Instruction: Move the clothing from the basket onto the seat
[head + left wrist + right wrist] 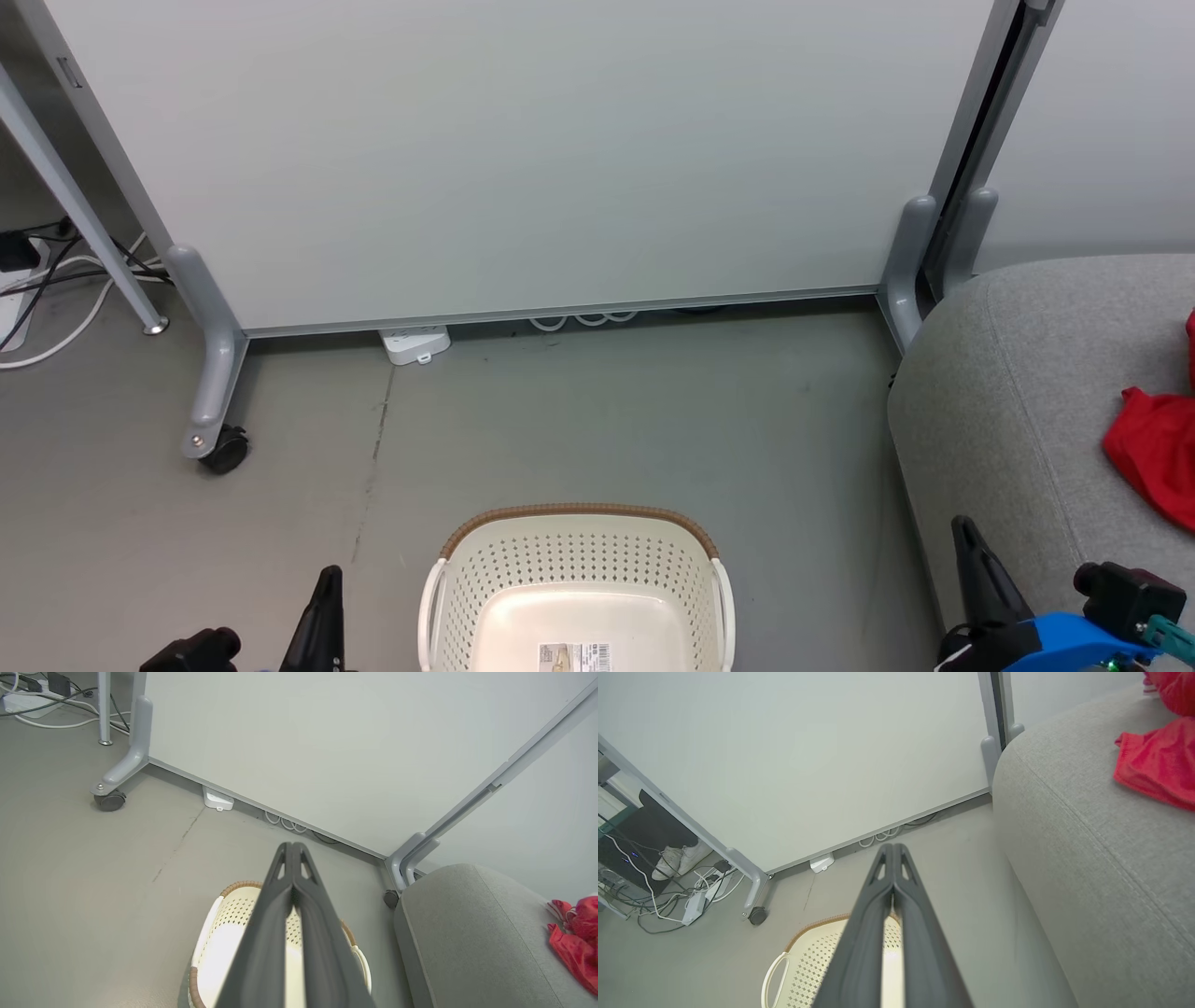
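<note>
Clothing (pixel 1154 459) lies on the seat (pixel 1008 401), well apart from the basket (pixel 579 515).

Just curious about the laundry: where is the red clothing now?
The soft red clothing lies on the large grey fabric seat at the head view's right edge, right of the cream perforated basket.

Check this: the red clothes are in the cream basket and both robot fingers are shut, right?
Not quite. The head view shows the red clothes on the grey seat, not in the cream basket. The left fingers and right fingers are shut, as you said.
</note>
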Motion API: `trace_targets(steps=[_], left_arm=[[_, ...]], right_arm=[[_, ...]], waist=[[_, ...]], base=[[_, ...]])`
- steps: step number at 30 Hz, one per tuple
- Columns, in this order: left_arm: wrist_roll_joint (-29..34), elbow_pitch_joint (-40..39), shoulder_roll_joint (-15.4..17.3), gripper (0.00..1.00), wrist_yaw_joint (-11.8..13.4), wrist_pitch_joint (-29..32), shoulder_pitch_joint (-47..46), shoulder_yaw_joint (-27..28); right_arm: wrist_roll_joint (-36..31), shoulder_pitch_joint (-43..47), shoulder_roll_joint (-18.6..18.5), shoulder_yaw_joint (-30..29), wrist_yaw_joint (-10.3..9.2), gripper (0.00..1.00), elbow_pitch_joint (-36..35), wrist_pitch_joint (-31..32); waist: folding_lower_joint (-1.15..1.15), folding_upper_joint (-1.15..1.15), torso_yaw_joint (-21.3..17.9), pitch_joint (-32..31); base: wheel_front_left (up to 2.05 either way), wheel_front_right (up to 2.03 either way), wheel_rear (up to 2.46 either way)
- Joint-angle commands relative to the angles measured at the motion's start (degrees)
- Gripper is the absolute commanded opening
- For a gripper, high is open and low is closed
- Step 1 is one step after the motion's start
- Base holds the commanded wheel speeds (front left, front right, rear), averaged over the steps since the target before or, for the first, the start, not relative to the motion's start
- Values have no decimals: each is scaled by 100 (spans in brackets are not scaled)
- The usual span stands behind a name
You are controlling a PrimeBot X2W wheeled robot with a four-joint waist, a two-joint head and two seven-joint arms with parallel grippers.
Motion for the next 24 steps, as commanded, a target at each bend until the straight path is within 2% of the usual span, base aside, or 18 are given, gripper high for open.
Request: trace_targets(steps=[1,24], left_arm=[[-240,-136,19,0,-6,52,-153,76],[-1964,-435,30,0,-12,521,-227,351]], right_arm=[[291,-187,6,-32,-1,0,-82,48],[2257,-363,53,-132,-2,0,-66,301]], waist=[[0,0,-6,1],[0,0,-93,16]], base=[[0,0,0],[0,0,0]])
